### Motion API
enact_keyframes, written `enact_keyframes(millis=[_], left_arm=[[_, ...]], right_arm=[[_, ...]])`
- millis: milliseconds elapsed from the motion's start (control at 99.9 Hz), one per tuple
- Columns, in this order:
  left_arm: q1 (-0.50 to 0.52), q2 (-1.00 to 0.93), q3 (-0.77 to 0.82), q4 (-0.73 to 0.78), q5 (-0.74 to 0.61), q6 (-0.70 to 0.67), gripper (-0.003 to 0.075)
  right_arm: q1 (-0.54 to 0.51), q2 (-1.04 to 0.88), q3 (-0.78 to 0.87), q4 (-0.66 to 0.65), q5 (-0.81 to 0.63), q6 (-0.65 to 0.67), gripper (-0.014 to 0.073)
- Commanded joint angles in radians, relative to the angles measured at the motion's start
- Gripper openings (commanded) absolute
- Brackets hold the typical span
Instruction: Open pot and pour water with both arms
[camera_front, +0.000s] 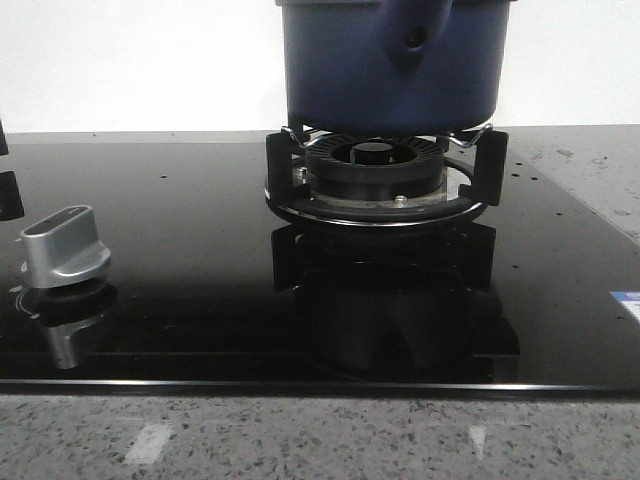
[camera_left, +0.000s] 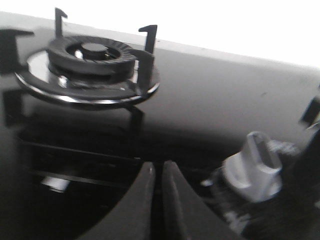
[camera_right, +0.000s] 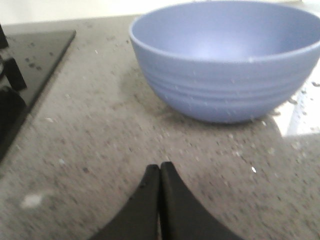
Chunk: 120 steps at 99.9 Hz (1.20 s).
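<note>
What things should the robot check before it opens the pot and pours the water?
1. Pot sits on the burner supports: ok.
2. Lid on or off: cannot tell, the pot's top is out of frame.
3. Left gripper empty, fingers nearly together: ok.
4. Right gripper shut and empty: ok.
5. Blue bowl upright on the counter, looks empty: ok.
6. Water in the pot: cannot tell.

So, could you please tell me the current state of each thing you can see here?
Pot: upright on the burner supports, top out of view.
Burner: no flame visible.
Knob: on the glass cooktop, setting unreadable.
Bowl: upright on the stone counter, looks empty.
Left hand: shut, holding nothing.
Right hand: shut, holding nothing.
</note>
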Motion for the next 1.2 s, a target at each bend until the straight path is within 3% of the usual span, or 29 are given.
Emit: enact_keyframes(millis=[0, 80, 190, 340, 521, 801, 861, 971, 1041, 1192], left_arm=[[-0.001, -0.027, 0.031, -0.187, -0.09, -0.008, -0.002], [-0.001, -0.027, 0.031, -0.38, -0.116, -0.008, -0.002], [-0.001, -0.027, 0.031, -0.511, -0.118, -0.008, -0.002], [-0.001, -0.027, 0.031, -0.573, -0.118, -0.008, -0.002], [-0.001, -0.027, 0.031, -0.603, -0.114, -0.008, -0.002], [-0.001, -0.027, -0.013, -0.625, -0.098, 0.02, -0.002], [-0.001, -0.027, -0.052, -0.623, -0.075, 0.121, -0.002], [-0.001, -0.011, -0.153, -0.623, -0.005, 0.348, -0.002], [-0.001, 0.017, -0.216, -0.623, 0.031, 0.448, -0.002], [-0.001, 0.117, -0.322, -0.625, 0.103, 0.595, -0.002]], right_arm=[[-0.004, -0.023, 0.025, 0.089, -0.259, 0.02, -0.0074], [-0.004, -0.023, 0.025, 0.16, -0.426, 0.02, -0.0074], [-0.004, -0.023, 0.025, 0.236, -0.56, 0.02, -0.0074], [-0.004, -0.023, 0.025, 0.24, -0.661, 0.02, -0.0074], [-0.004, -0.023, 0.025, 0.24, -0.671, 0.02, -0.0074], [-0.004, -0.023, -0.029, 0.329, -0.498, 0.02, -0.0074], [-0.004, -0.021, -0.07, 0.329, -0.476, 0.02, -0.0074], [-0.004, -0.002, -0.183, 0.32, -0.284, 0.02, -0.0074], [-0.004, 0.032, -0.258, 0.283, -0.15, 0.018, -0.0074], [-0.004, 0.119, -0.392, 0.231, -0.011, -0.042, -0.0074]])
